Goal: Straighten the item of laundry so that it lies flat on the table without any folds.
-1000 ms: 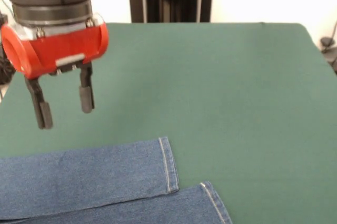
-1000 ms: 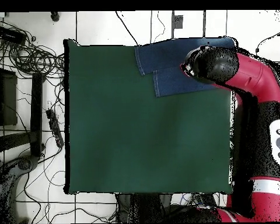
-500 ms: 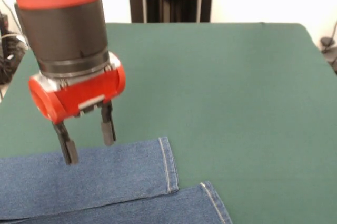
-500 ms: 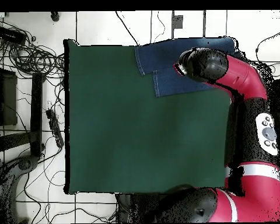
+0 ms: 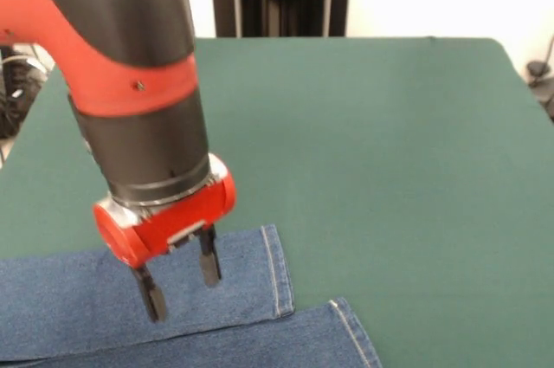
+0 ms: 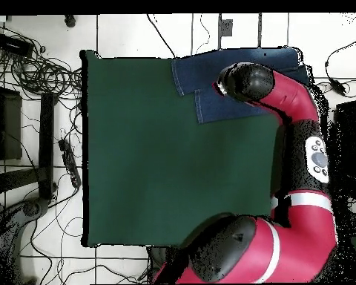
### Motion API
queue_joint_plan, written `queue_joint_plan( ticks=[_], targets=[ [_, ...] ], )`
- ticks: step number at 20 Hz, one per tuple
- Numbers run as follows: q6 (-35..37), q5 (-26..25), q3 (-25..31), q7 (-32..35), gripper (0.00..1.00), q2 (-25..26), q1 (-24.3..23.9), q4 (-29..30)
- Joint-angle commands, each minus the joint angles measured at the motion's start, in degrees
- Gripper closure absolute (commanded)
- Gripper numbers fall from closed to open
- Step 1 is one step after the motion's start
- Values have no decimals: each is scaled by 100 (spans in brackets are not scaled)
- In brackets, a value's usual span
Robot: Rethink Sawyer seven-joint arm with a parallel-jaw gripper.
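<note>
Jeans, open fingers above leg

Front low, overhead (both: table)

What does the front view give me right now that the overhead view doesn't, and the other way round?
Only the front view shows the gripper: fingers spread apart, low over one jeans leg near its hem. Only the overhead view shows the whole table, the jeans along one edge, and cables on the floor; the arm hides the gripper. Both show two jeans legs on green cloth.
</note>
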Motion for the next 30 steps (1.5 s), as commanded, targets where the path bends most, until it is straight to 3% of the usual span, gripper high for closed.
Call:
queue_joint_plan(
  ticks=[1, 4, 8, 16, 30],
  targets=[
    [1427, 289, -106, 1879, 0, 568, 500, -683],
    [1822, 249, -244, 2006, 0, 816, 600, -1080],
    [2871, -66, -777, 2268, 0, 1213, 806, -1800],
    [3966, -326, -1249, 2459, 0, 1841, 960, -2812],
    [2257, -167, -894, 2494, 0, 1793, 819, -2249]
  ],
)
